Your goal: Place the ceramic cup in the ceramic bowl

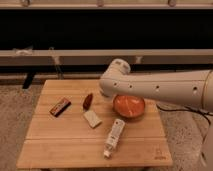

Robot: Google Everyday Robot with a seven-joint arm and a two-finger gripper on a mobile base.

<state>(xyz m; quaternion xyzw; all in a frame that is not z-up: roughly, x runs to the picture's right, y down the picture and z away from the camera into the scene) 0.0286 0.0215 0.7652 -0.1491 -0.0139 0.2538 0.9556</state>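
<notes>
Ceramic cup not in sight. Gripper hidden behind arm (150, 90) over orange ceramic bowl (129, 106); jaws shut. Cup likely rigid, slick, breakable; pinch rim wall.

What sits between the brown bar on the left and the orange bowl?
In the camera view, a small dark red object lies between the brown bar and the ceramic bowl; a cream block sits just nearer. The end effector does not show.

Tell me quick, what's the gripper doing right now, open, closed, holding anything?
Gripper: closed, but whether it holds anything cannot be told; it is hidden behind the arm's elbow, somewhere near the ceramic bowl on the wooden table.
</notes>
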